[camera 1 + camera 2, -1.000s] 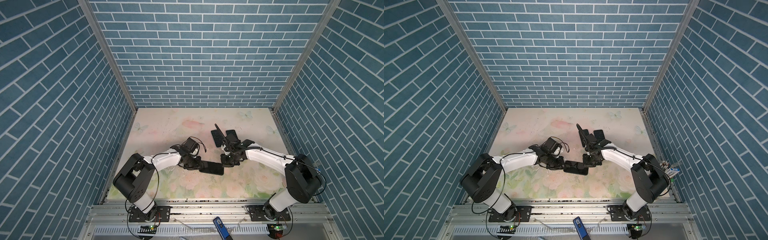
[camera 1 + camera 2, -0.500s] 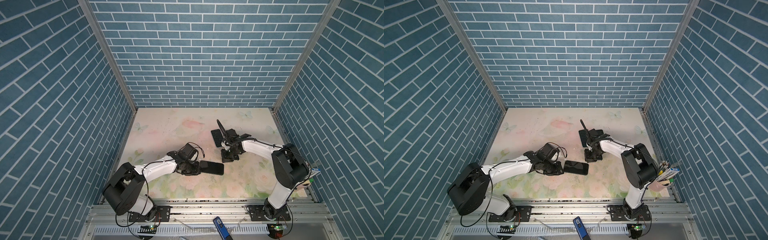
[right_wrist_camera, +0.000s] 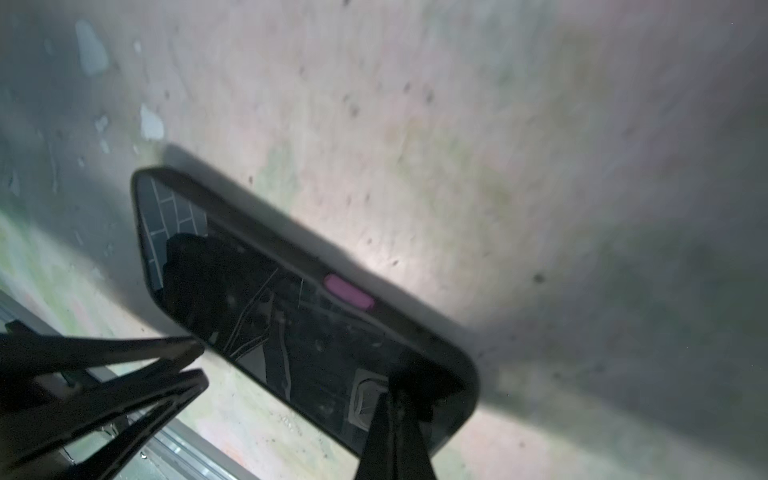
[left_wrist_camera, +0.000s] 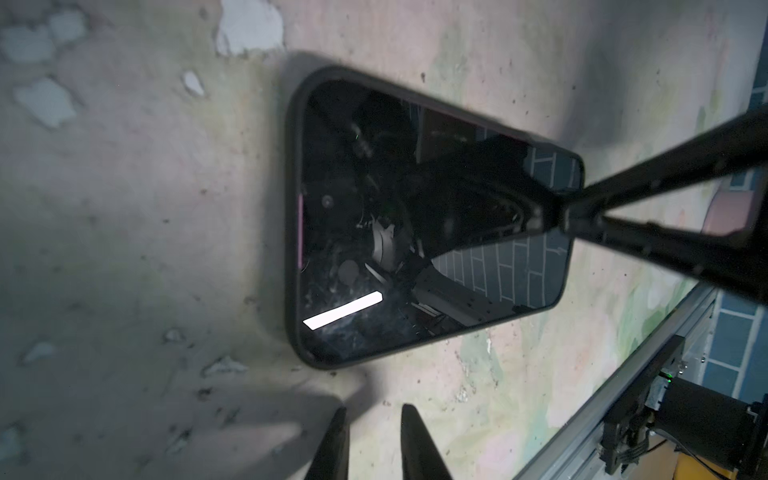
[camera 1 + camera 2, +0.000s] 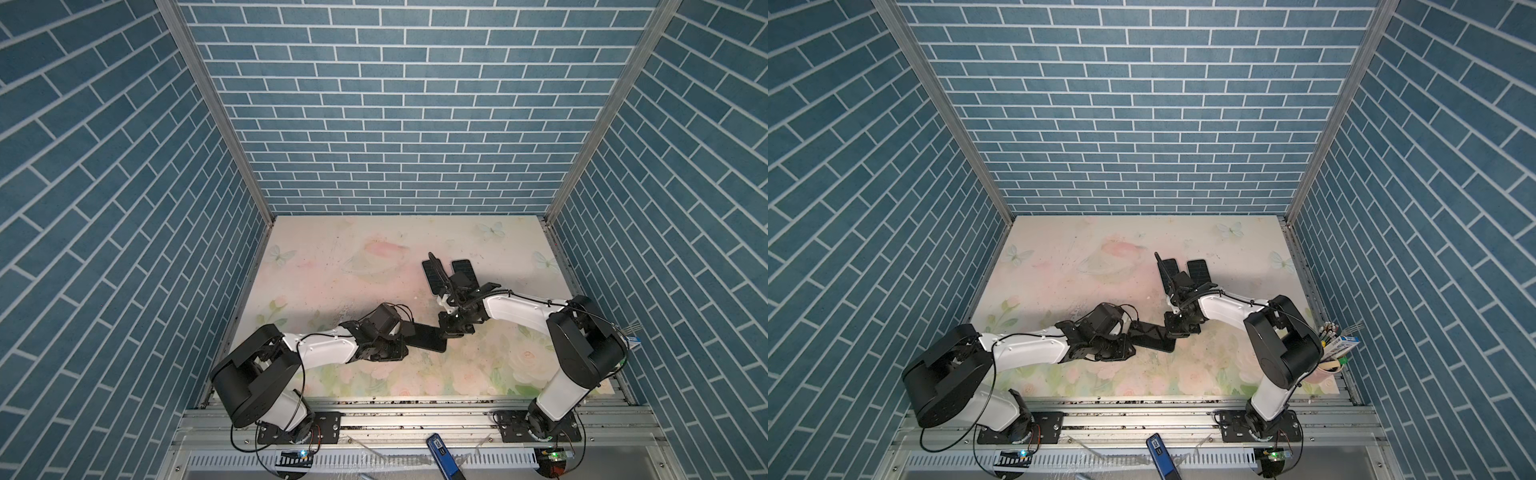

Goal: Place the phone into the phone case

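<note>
I have the left arm [image 5: 328, 361] stretched out low, wrist tilted well downward. The left gripper [image 4: 372, 419] has its fingers [image 4: 419, 449] a little apart with nothing between them. My right arm [image 5: 519, 311] reaches in with the wrist bent down, so the right gripper [image 3: 395, 415] points steeply downward, its jaws pressed together. Its tips sit ahead of the left gripper's tips, near them but clearly apart, the two facing each other.

Left hand [image 4: 374, 409] — cropped by edge.
</note>
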`<state>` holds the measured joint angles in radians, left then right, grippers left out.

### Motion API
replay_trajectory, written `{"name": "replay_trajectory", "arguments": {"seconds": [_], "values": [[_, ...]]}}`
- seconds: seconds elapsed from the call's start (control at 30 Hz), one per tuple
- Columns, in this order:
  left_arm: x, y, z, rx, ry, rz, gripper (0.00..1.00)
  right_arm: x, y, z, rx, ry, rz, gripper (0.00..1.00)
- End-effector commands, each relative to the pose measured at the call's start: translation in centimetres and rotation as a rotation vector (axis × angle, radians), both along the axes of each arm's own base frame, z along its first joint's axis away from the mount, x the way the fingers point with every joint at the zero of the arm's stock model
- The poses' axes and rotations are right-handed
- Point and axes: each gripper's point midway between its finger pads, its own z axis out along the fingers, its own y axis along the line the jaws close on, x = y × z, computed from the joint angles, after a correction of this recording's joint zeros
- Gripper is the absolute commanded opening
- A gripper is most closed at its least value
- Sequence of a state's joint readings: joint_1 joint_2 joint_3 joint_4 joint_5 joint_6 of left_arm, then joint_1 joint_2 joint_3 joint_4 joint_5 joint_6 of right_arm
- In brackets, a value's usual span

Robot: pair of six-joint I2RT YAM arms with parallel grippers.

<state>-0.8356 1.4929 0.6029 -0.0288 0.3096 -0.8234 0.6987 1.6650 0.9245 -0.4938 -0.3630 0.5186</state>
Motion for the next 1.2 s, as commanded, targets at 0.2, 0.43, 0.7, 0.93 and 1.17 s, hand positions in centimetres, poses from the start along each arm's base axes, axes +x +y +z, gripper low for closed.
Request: {"name": "replay_trajectory", "arguments": {"seconds": [0.2,0.43,0.7,0.93,1.17], "values": [[0.0,0.4,-1.8,0.049,0.015,0.009,0.25,-4.6,1.2,0.8,0.072,0.007,-0.045,0.05],[0.2,0.2,-2.2,0.074,0.029,-0.008,0.26,-2.2,-2.0,3.1,-0.056,-0.116,-0.011,0.1],[-0.2,1.0,-2.1,0.08,0.034,0.026,0.26,4.4,-3.3,4.4,-0.001,-0.098,-0.055,0.11],[-0.5,1.7,-1.9,0.073,0.028,0.055,0.26,6.0,-1.7,1.2,0.002,-0.019,-0.024,0.11],[-0.7,2.1,-2.6,0.084,0.031,0.059,0.26,3.7,-1.4,-0.8,0.039,0.038,-0.053,0.11]]}}
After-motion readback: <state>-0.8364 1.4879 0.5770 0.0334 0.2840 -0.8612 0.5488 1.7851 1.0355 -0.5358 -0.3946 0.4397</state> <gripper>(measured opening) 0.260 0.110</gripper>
